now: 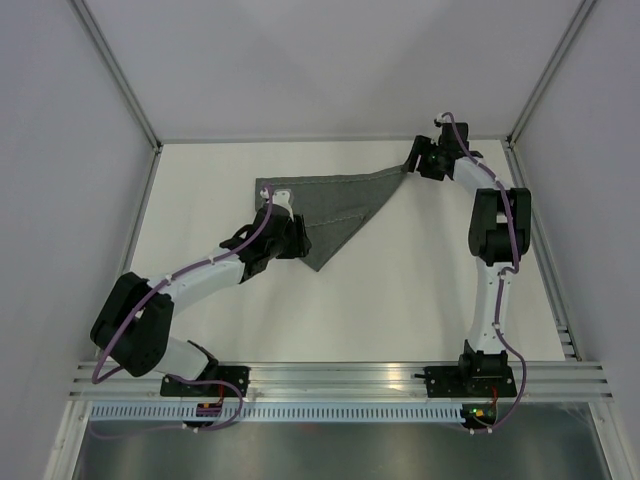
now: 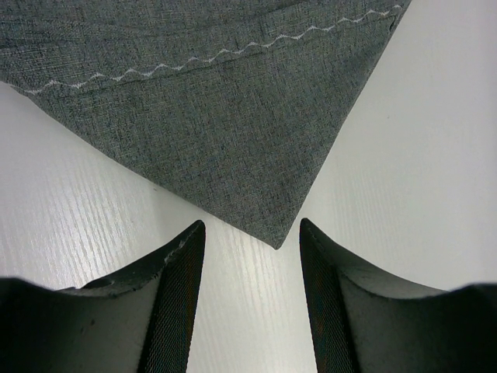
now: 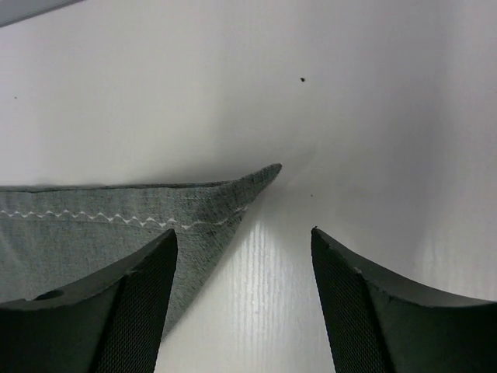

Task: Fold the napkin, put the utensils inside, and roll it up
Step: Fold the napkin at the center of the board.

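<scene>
- One white table [image 1: 420, 300] fills the floor of the enclosure, with pale walls on three sides and an aluminium rail along the near edge where both arm bases sit.
- Two arms reach out over it. The left arm [image 1: 190, 275] angles toward the middle, and the right arm [image 1: 495, 225] stretches up the right side toward the far wall.
- Between them lies the napkin [image 1: 340, 205], a dark grey cloth flat on the table in a triangular outline. Its long edge runs along the far side and its point aims back toward the bases.
- At that near point sits the left gripper [image 2: 249, 224]. Its jaws stand well apart and hold nothing. In the left wrist view the cloth's tip ends just ahead of the gap, with bare table between the fingers.
- At the cloth's far right corner sits the right gripper [image 3: 243, 231], also spread wide and gripping nothing. The pointed corner lies on the table just ahead of the gap between its fingers, and the right finger is over bare table.
- A thin, light zigzag stitch line [image 2: 194, 61] runs along the cloth near its edge.
</scene>
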Robot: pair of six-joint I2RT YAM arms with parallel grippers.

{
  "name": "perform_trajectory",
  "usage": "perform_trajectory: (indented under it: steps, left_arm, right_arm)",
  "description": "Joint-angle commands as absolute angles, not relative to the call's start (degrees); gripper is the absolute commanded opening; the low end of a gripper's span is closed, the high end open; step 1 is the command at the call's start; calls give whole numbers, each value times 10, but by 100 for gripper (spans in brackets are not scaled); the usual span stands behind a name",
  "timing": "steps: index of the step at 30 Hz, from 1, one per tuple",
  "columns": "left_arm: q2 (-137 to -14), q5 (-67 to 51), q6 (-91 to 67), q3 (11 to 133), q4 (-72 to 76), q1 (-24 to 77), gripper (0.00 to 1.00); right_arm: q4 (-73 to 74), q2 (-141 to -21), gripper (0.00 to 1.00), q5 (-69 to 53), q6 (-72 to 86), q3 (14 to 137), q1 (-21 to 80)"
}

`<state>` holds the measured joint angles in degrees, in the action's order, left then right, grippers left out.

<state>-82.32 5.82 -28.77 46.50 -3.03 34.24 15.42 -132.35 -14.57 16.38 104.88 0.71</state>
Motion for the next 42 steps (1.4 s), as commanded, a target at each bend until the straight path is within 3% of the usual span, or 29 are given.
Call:
perform_trajectory:
  steps: [1, 15, 25, 28, 35, 42]
  left_arm:
    - [-807, 69, -311, 461, -20, 346, 57]
    - [-808, 72, -308, 459, -24, 348, 57]
    - [-810, 74, -304, 457, -25, 347, 57]
    - [-810, 74, -303, 457, -25, 347, 57]
    - [-816, 72, -300, 461, -27, 348, 57]
    - [-821, 72, -301, 462, -26, 348, 57]
  right_arm:
    - [137, -1340, 76, -195, 223, 1088, 8]
    - [90, -1395, 68, -243, 325, 1094, -23]
    - [68, -1418, 53, -279, 362, 1107, -23]
    - [65, -1419, 48, -283, 363, 1108, -23]
    - [50, -1406, 20, -291, 357, 1106, -23]
    - [33, -1359, 10, -286, 303, 1077, -15]
